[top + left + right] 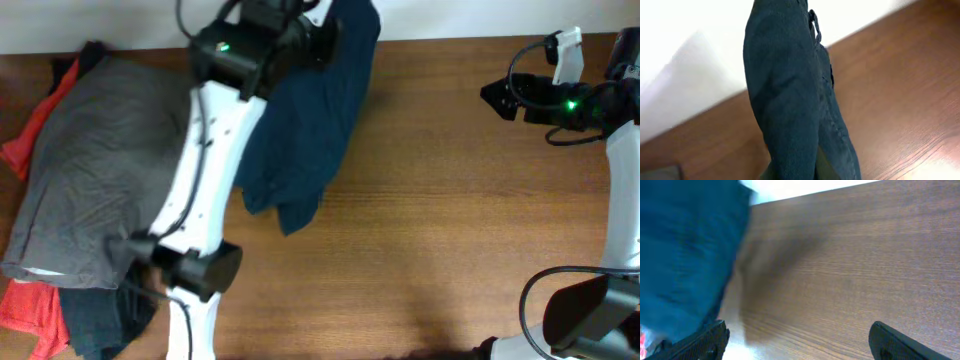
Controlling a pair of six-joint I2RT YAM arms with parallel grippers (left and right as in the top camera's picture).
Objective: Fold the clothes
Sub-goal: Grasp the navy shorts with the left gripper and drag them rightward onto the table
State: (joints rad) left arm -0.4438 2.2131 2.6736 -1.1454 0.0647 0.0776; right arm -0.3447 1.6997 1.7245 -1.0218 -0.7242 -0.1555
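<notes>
Left jaws clenched on the dark navy blue fabric shorts [300, 130]. The left gripper [335, 35] sits at top centre of the overhead frame, its fingers hidden by wrist housing and cloth, so the pinch is read from how the garment hangs off it. Right jaws released and wide, nothing between them. The right gripper [497, 97] is at upper right, and in its wrist view both fingertips [705, 340] flank bare brown wooden table [450, 230]. The shorts drape from the top edge down toward centre-left, bunched into a narrow column. The lower end reaches the tabletop area, but contact cannot be confirmed. In the left wrist view a belt loop and seam run down the hanging cloth. Judgement: the high hold lets the fabric drop and untwist before it is laid flat, and no fold is made yet. The right gripper faces the shorts from well apart, likely ready for a free edge. A large grey garment [100, 170] over a red-orange garment [25, 305] lies at the left, partly under the left arm.
</notes>
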